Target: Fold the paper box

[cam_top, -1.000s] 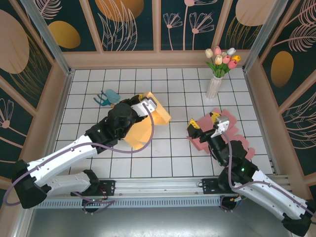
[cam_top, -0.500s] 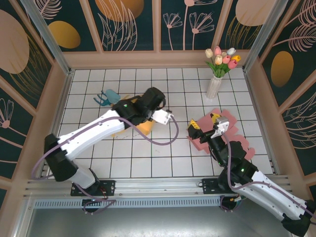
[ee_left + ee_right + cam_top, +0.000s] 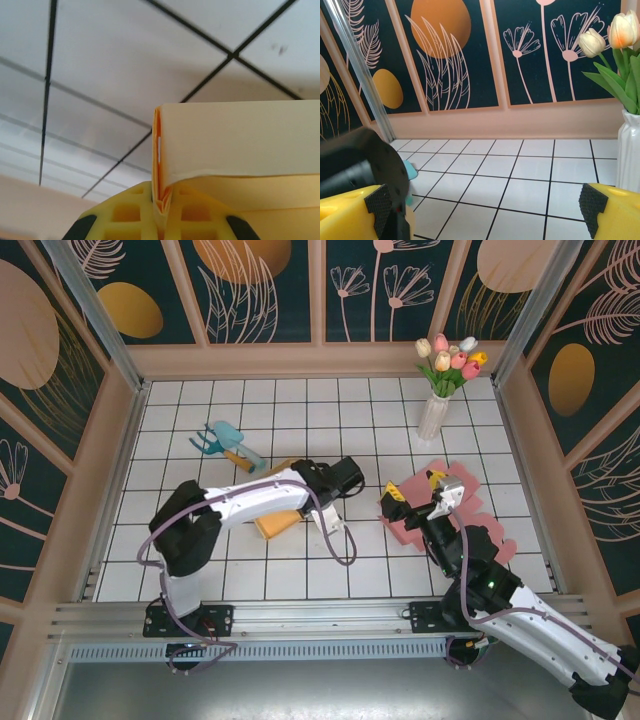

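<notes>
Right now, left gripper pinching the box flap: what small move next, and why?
Probably draw the pinch along the fold to crease it: the left gripper is shut on the doubled edge of the paper box, and the right gripper hangs open.

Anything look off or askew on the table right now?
Nothing spilled or broken. Only oddity: the left pincer is shut on a folded edge of the orange paper box, and the layers gape slightly above the grip. The pink paper lies spread out beneath the open right pincer.
</notes>
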Tool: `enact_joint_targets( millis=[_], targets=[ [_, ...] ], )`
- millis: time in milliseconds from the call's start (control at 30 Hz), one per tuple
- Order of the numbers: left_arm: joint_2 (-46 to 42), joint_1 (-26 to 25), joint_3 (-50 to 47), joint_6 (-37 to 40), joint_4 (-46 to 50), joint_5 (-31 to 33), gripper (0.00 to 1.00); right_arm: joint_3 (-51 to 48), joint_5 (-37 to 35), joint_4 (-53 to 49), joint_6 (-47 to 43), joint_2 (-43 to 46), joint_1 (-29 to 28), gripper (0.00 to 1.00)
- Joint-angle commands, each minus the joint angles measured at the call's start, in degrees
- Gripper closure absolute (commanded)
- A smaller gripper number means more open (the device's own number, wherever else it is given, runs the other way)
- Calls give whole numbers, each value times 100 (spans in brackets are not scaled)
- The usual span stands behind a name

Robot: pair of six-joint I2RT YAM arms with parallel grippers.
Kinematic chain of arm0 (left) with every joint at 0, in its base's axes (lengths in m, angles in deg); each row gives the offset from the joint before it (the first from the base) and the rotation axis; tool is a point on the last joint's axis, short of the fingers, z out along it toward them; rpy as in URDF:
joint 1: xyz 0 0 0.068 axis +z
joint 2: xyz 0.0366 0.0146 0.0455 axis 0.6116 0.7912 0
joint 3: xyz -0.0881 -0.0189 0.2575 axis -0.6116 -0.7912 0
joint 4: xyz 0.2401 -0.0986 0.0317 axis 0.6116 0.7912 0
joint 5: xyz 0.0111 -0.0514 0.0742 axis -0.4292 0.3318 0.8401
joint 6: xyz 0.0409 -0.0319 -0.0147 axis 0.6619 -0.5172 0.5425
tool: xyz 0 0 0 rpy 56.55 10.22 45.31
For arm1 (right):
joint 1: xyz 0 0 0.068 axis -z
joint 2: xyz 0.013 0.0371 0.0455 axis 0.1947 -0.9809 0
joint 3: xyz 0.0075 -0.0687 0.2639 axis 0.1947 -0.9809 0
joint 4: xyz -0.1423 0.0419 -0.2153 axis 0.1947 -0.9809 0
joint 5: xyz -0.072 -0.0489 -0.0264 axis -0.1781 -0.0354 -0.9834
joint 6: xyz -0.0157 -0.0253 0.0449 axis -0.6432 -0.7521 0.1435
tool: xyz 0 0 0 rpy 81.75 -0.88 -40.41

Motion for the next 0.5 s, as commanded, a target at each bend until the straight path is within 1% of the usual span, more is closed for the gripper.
enact_joint_targets(
  millis=[0,67,167,300,467],
  targets=[
    [324,-103,-49,326,-261,-150,92,-128,-86,-7,79,82,22,1],
    [419,-123,-100,406,-483,-215,92,-137,-121,-11,82,82,21,1],
    [525,-127,-123,380,-725,-308,86,-142,-133,-8,82,82,33,1],
    [574,-127,-178,293,-947,-355,84,-165,-156,2,70,73,33,1],
    [533,-124,-78,272,-962,-261,73,-165,-162,-7,73,73,42,1]
  ],
)
